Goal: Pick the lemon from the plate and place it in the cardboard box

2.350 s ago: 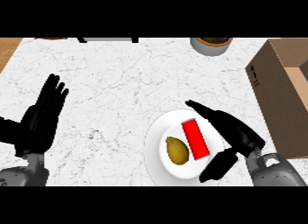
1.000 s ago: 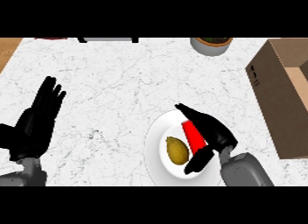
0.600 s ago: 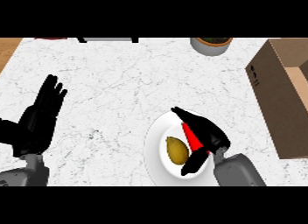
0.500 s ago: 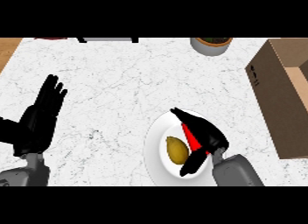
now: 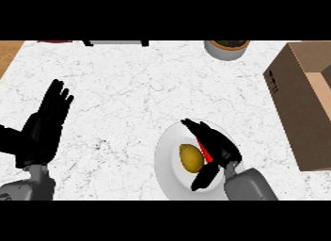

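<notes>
A yellow-brown lemon [image 5: 190,157] lies on a white plate [image 5: 169,169] at the counter's lower middle. My right hand [image 5: 216,147] hangs over the plate just right of the lemon, fingers straight and open, thumb pointing down toward the plate's near rim. It covers most of a red thing [image 5: 207,153] beside the lemon. The open cardboard box [image 5: 314,99] stands at the right edge, apart from the plate. My left hand [image 5: 42,126] rests open at the far left, fingers up.
A grey pot with a plant [image 5: 226,48] stands at the back, left of the box. The white marble counter [image 5: 120,94] stretches between the hands. A wooden surface [image 5: 0,56] shows at the upper left corner.
My right hand has slid left across the plate, from its right rim to right beside the lemon, now covering most of the red thing. The left hand has stayed put.
</notes>
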Robot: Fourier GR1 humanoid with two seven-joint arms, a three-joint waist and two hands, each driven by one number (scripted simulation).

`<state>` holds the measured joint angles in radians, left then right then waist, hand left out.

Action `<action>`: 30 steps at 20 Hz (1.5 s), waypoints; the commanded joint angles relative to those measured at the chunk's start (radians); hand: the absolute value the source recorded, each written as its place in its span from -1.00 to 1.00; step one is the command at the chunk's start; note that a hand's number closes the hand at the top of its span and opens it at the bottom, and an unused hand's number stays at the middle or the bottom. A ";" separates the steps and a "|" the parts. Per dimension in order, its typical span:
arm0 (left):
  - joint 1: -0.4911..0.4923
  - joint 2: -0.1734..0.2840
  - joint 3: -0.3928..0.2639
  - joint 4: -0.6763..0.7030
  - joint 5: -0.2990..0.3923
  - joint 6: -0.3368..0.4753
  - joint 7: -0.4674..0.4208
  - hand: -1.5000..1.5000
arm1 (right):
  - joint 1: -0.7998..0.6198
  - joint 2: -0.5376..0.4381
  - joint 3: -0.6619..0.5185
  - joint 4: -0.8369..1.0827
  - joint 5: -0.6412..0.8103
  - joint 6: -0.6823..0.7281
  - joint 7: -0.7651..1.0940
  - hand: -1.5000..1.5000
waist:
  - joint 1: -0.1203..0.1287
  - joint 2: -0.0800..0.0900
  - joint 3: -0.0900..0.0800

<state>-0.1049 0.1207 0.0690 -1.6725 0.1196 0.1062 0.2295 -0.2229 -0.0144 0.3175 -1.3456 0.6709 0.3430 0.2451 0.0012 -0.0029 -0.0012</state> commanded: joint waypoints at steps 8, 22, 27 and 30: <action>-0.075 -0.022 0.004 0.055 -0.033 0.017 0.009 0.00 | 0.008 0.014 0.048 0.099 0.037 -0.102 -0.068 -1.00 | -0.001 0.003 0.001; 0.011 -0.057 -0.013 0.023 -0.045 0.002 -0.038 0.00 | 0.025 -0.015 0.059 -0.055 0.176 -0.177 -0.132 1.00 | -0.003 0.002 0.001; -0.008 0.008 0.036 0.028 0.000 -0.051 -0.004 0.00 | -0.204 0.014 0.065 0.076 0.323 -0.283 0.149 1.00 | 0.020 0.006 0.000; -0.063 -0.035 -0.008 0.021 -0.036 -0.002 0.026 0.00 | -0.290 0.014 0.154 0.099 0.404 -0.340 0.337 1.00 | 0.022 0.004 0.001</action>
<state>-0.1335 0.1067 0.0882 -1.6575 0.1069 0.0803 0.2358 -0.3904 -0.0046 0.4122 -1.2828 0.9946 0.0555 0.3818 0.0159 0.0009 -0.0006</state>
